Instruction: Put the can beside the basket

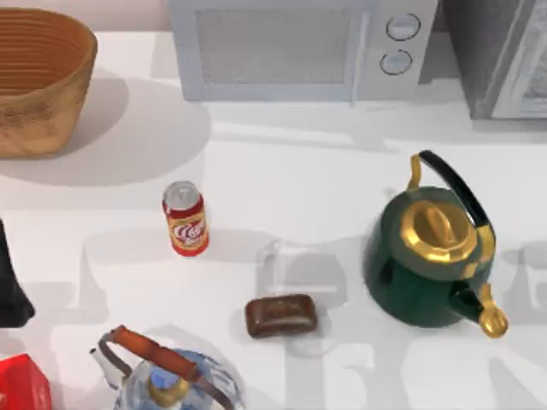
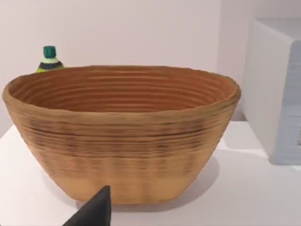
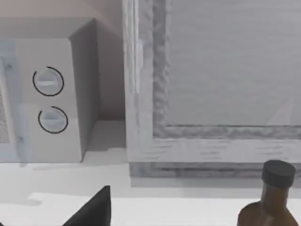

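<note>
Well, nearest to me, the dark part of my left arm (image 1: 10, 286) sits at the left edge of the table (image 1: 282, 171), just above the red box (image 1: 21, 384). The left tool (image 2: 94, 212) shows as a dark tip low in the left wrist view, and I cannot tell how wide it stands. It holds nothing that I can see.

From this arm the can (image 1: 185, 219) lies to the right and a little farther back, with bare table between. It stands upright, silver top up, so its long axis is vertical. I judge that a grasp from the side, around the red body, is what fits. A glass kettle (image 1: 167, 376) and a brown block (image 1: 281, 315) are on the near side of the can, but neither touches it. The green kettle (image 1: 432, 256) is well apart, to the right.

Farther on, the basket (image 1: 43, 81) sits in the far left corner, well apart from the can. The left wrist view looks straight at the basket's wall (image 2: 122, 141), with a green-capped bottle (image 2: 49, 59) behind it.

The right tool (image 3: 94, 209) points at the microwave (image 3: 51, 94) and a grey cabinet (image 3: 211, 70), near a brown bottle (image 3: 270, 202); its width I cannot tell. So I judge the left arm the nearer one, and the carry would go left and away from me.
</note>
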Available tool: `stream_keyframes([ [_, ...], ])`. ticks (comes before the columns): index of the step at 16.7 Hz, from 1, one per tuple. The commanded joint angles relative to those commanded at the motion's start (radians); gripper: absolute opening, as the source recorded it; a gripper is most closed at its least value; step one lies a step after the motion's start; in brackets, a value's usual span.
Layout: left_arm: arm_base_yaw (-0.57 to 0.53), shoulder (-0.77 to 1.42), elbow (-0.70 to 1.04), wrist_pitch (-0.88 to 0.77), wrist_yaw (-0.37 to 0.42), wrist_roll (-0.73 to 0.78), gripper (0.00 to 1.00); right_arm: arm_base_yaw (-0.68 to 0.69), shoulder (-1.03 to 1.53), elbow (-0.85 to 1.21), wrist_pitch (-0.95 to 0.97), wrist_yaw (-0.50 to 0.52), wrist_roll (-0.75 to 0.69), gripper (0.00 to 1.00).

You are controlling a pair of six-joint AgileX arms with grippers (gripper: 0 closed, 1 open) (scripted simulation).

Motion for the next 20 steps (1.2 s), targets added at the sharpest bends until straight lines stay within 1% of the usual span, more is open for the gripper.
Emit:
stream_keyframes([
  [3, -0.002, 0.01, 0.01, -0.008, -0.001, 0.002, 1.0, 0.0, 0.0, 0.0, 0.0, 0.0, 0.0, 1.0],
  [5, -0.016, 0.062, 0.062, -0.048, -0.003, 0.015, 1.0, 0.0, 0.0, 0.0, 0.0, 0.0, 0.0, 1.0],
  [7, -0.04, 0.157, 0.156, -0.116, -0.004, 0.035, 1.0, 0.0, 0.0, 0.0, 0.0, 0.0, 0.0, 1.0],
  [9, -0.073, 0.293, 0.289, -0.209, -0.005, 0.061, 1.0, 0.0, 0.0, 0.0, 0.0, 0.0, 0.0, 1.0],
  [13, -0.157, 0.677, 0.621, -0.448, -0.004, 0.125, 1.0, 0.0, 0.0, 0.0, 0.0, 0.0, 0.0, 1.0],
  [20, -0.317, 1.474, 1.232, -0.91, 0.007, 0.243, 1.0, 0.0, 0.0, 0.0, 0.0, 0.0, 0.0, 1.0],
])
